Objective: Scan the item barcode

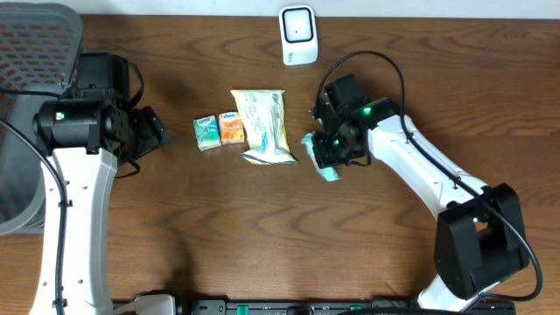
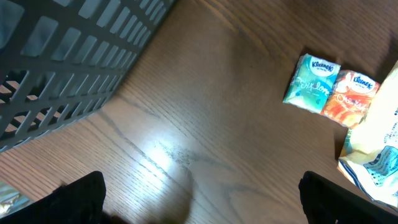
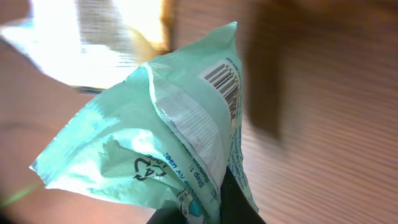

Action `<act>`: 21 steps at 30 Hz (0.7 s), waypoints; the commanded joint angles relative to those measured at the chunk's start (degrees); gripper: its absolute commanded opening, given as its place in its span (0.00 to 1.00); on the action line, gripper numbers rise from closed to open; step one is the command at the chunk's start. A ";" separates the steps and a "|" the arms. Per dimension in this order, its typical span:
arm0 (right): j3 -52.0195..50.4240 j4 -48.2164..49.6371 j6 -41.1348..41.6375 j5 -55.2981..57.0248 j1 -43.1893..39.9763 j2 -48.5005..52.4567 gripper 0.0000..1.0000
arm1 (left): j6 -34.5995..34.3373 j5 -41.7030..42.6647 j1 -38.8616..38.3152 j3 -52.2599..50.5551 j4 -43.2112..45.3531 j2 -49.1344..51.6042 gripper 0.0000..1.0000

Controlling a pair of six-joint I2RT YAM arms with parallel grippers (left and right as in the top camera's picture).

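Above the brown surface [image 1: 262, 227], right of a big white bag [image 1: 265, 127], the right hand [image 1: 332, 153] pinches a green packet [image 3: 180, 137]. Its barcode [image 3: 224, 90] shows. The white scanner [image 1: 297, 35] stands well apart. A teal tissue pack [image 1: 206, 133] and an orange tissue pack [image 1: 231, 129] lie between the bag and the wide-open left hand [image 1: 150, 131], near a grey basket [image 2: 62, 62].

One view above, two on wrists.
Overhead looks straight down on the whole bench [image 1: 262, 236]. The left wrist camera looks steeply down on part of it, sharing the teal tissue pack [image 2: 311, 84], orange tissue pack [image 2: 351, 99] and mesh basket [image 2: 62, 68] with overhead. The right wrist camera sits close to the green packet [image 3: 155, 149].
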 commanded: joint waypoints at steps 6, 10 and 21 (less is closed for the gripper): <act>-5.57 4.22 0.22 -26.67 -5.01 0.31 0.01 | -0.52 -0.55 0.26 0.00 -0.17 0.26 0.98; -12.61 10.88 2.71 -33.51 -5.77 0.33 0.01 | -0.52 -0.55 0.26 0.00 -0.17 0.26 0.98; -24.20 20.11 12.04 -27.52 -13.33 0.33 0.22 | -0.50 -0.55 0.26 0.00 -0.17 0.26 0.98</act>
